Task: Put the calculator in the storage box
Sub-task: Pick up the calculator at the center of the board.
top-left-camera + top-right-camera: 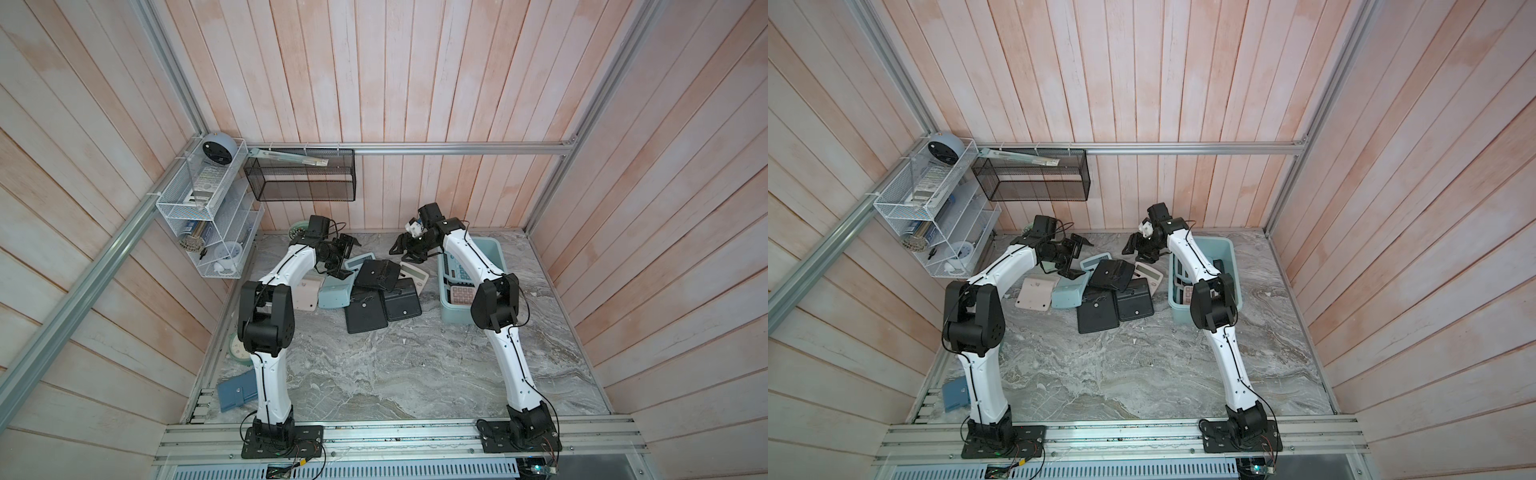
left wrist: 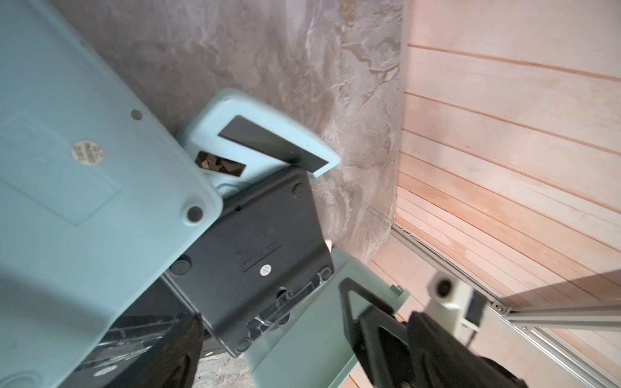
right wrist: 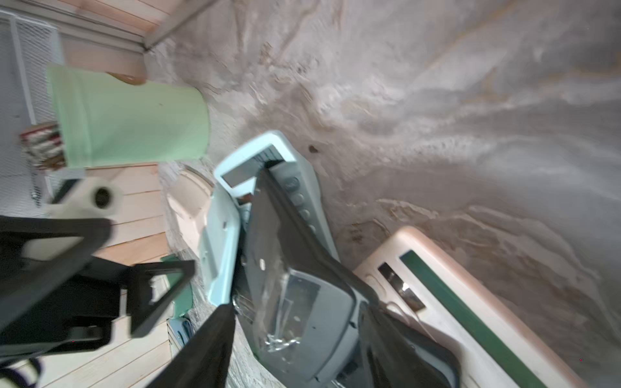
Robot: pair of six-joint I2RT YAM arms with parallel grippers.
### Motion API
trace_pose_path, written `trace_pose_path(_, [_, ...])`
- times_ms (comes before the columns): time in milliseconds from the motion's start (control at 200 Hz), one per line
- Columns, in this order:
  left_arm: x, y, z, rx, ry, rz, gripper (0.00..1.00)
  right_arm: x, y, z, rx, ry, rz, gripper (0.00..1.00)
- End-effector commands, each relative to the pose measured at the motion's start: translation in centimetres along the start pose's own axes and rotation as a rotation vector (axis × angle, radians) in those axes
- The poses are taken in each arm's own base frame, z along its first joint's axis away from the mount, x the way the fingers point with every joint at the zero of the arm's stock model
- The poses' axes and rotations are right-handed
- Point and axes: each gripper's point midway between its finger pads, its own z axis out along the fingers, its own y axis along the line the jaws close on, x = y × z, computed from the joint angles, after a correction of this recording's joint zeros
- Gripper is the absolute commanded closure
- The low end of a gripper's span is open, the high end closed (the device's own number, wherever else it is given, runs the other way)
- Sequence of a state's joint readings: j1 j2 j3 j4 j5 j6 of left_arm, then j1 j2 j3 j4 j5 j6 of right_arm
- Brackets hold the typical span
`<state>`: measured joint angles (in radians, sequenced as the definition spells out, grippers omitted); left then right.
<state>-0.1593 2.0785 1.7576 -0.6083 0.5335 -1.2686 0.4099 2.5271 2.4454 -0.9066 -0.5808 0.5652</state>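
Next grab, as we see it: the storage box (image 1: 490,249) sits around 2 o'clock on the table and already has calculators in it, with a pink-keyed one (image 1: 461,295) nearest us. The rest lie in a heap near 12 o'clock, mostly face down.

Our right claw (image 1: 405,254) hangs with its jaws apart, holding nothing, over the white calculator (image 1: 415,276), which lies face up just beside the box's 9 o'clock wall. We'd guess that's the easy pick. Come straight down, pinch across the narrow sides, and lift clear of the rim before swinging over. The black calculator (image 1: 377,274) leans on the heap right next to it and might get dragged along. The left claw (image 1: 348,258) is wide open and empty at 11 o'clock, so it's best parked there.

The surface is a smooth grey marble-look tabletop (image 1: 374,374), so things probably slide. There's a blue slab (image 1: 235,394) at 7 o'clock. Further back, a black mesh basket (image 1: 299,178) and a white wire rack (image 1: 199,199) hang on the pink plank walls (image 1: 415,83).
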Motion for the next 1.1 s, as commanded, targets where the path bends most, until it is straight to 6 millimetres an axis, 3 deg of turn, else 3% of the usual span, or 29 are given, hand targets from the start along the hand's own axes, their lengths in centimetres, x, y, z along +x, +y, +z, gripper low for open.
trace_pose_path(0, [-0.5, 3.7, 1.2, -0.158, 0.008, 0.069, 0.00, 1.0, 0.3, -0.6, 0.000, 0.004, -0.017, 0.33])
trace_pose_path(265, [-1.1, 3.3, 3.8, -0.148, 0.044, 0.116, 0.01, 3.2, 0.1, 1.0, -0.039, 0.041, -0.003, 0.24])
trace_pose_path(500, [-0.9, 3.9, 5.2, -0.150, 0.074, 0.130, 0.01, 2.8, 1.4, 1.5, -0.140, 0.005, 0.033, 0.23])
trace_pose_path(905, [1.6, 4.4, 5.6, -0.127, 0.113, 0.115, 0.02, 2.8, 3.8, 0.7, -0.278, -0.067, 0.096, 0.37])
trace_pose_path(1095, [2.3, 3.7, 5.3, -0.088, 0.121, 0.101, 0.02, 3.2, 4.8, -0.1, -0.323, -0.094, 0.116, 0.44])
